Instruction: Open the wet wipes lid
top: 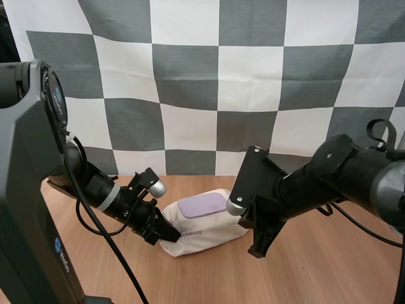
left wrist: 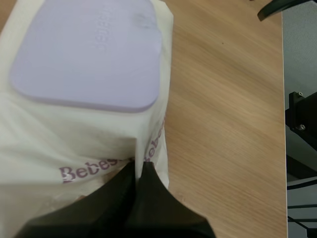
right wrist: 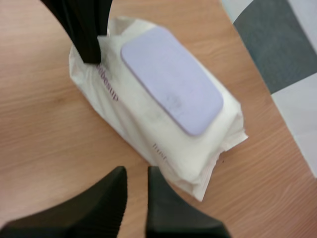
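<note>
A cream pack of wet wipes [top: 209,228] lies on the wooden table with its lilac lid [top: 201,206] flat and closed on top. My left gripper [top: 166,233] is at the pack's left end. In the left wrist view its tips [left wrist: 137,171] pinch a fold of the wrapper just below the lid [left wrist: 89,54]. My right gripper [top: 256,244] hangs just right of the pack, apart from it. In the right wrist view it [right wrist: 134,171] stands open with a narrow gap, short of the pack [right wrist: 163,144] and its lid [right wrist: 171,79].
The wooden table [top: 316,266] has free room in front of and to the right of the pack. Its right edge [left wrist: 283,124] runs close beyond the pack in the left wrist view.
</note>
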Tool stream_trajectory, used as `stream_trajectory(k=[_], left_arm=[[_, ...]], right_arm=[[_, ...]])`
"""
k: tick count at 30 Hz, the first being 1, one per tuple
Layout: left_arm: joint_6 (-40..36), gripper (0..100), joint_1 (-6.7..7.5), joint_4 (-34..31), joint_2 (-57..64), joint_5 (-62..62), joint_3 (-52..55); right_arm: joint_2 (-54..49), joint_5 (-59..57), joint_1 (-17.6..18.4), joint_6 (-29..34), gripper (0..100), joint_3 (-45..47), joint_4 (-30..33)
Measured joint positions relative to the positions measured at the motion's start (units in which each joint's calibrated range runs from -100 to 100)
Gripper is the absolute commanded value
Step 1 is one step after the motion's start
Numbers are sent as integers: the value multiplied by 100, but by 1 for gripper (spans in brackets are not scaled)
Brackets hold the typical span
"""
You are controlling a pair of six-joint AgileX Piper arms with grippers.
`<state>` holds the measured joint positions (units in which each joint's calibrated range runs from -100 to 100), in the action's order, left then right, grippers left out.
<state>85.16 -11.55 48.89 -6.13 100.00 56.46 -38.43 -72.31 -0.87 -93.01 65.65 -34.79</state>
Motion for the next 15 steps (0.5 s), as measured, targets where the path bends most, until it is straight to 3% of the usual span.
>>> stream_trajectory(k=[4,8,15], left_arm=[[-62,0,0,0,0,0,0],[-96,0,0,0,0,0,0],[-192,0,0,-94,0,0,0]], right_arm=[[101,-17,0,-538,59,103,-699],[247,-17,16,-695,59,212,-1127],[723,774,393,-695,59,212,-1061]])
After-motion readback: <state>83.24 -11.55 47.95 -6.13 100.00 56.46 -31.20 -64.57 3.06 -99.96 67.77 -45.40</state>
